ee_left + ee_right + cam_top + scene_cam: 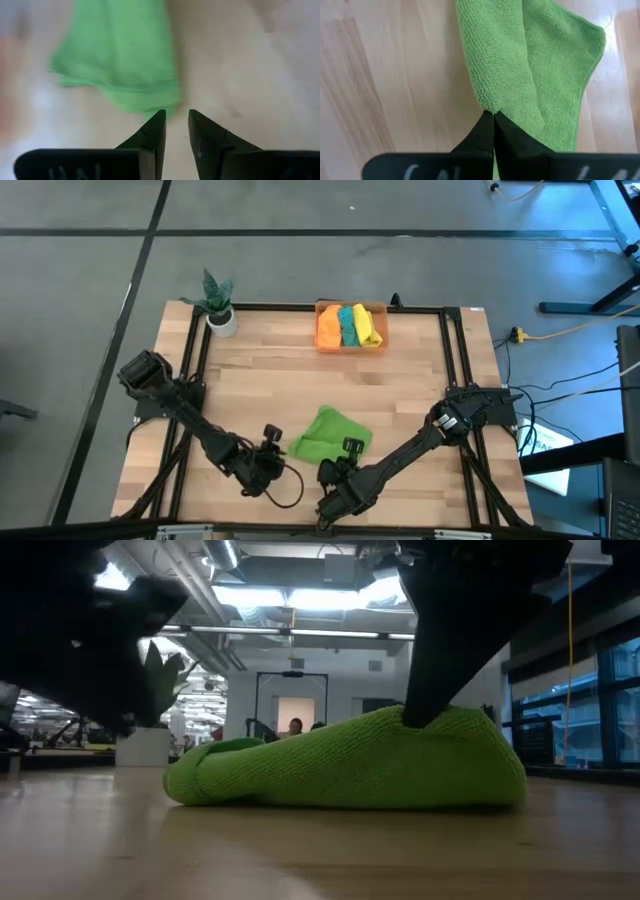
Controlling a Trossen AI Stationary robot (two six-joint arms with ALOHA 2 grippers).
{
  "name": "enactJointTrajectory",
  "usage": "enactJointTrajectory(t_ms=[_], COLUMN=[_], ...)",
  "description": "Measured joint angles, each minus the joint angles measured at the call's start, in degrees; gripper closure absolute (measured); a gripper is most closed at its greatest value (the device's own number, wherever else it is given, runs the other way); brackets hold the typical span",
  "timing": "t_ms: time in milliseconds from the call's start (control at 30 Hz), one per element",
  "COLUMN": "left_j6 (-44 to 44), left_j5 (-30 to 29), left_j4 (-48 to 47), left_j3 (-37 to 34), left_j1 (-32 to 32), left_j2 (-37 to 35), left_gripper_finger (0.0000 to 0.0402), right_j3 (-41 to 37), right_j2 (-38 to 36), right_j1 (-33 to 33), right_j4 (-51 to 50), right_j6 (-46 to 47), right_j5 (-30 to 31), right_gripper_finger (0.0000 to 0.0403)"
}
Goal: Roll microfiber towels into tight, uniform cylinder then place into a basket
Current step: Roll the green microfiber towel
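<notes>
The light green towel lies loosely folded and rumpled on the wooden worktop, near the middle of its front edge. The right claw sits at the towel's front right side with its two fingers pressed together, and the right wrist view shows their tips pinching the cloth at a folded corner; the low view shows that dark finger pushed down into the top of the green mound. The left claw hovers just beside the towel's left end, its fingers standing slightly apart with nothing between them; in the blurred left wrist view the fingertips seem to be just short of the cloth, though contact cannot be ruled out. At the middle of the worktop's back edge the orange basket holds three rolled towels side by side: orange, teal and yellow. A small potted plant stands at the back left corner.
</notes>
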Motion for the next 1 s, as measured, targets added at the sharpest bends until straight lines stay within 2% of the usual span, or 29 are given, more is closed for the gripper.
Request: enactJointTrajectory(t_ms=[133,300,433,800,1000], left_j6=[-3.7,-0.3,4.1,5.2,10.2], left_j5=[5.8,8.5,7.3,-2.1,-3.3], left_j4=[1.2,9.3,12.4,12.0,15.9], left_j3=[0.0,0.0,0.0,0.0,0.0], left_j1=[0.0,0.6,0.7,4.8,5.9], left_j2=[2.0,7.1,8.1,7.9,7.9], left_gripper_finger=[0.0327,0.0327,0.0327,0.0327,0.0327], right_j3=[1.2,3.2,3.3,3.4,3.4], right_j2=[0.0,-0.2,-0.2,-0.2,-0.2], right_j1=[0.0,0.1,0.1,0.2,0.6], right_j4=[-0.2,-0.9,-1.1,-0.9,-1.1], right_j6=[0.0,0.0,0.1,0.3,1.6], right_j5=[0.0,0.4,0.4,-4.8,-6.6], right_gripper_finger=[0.0403,0.0403,0.0403,0.0403,0.0403])
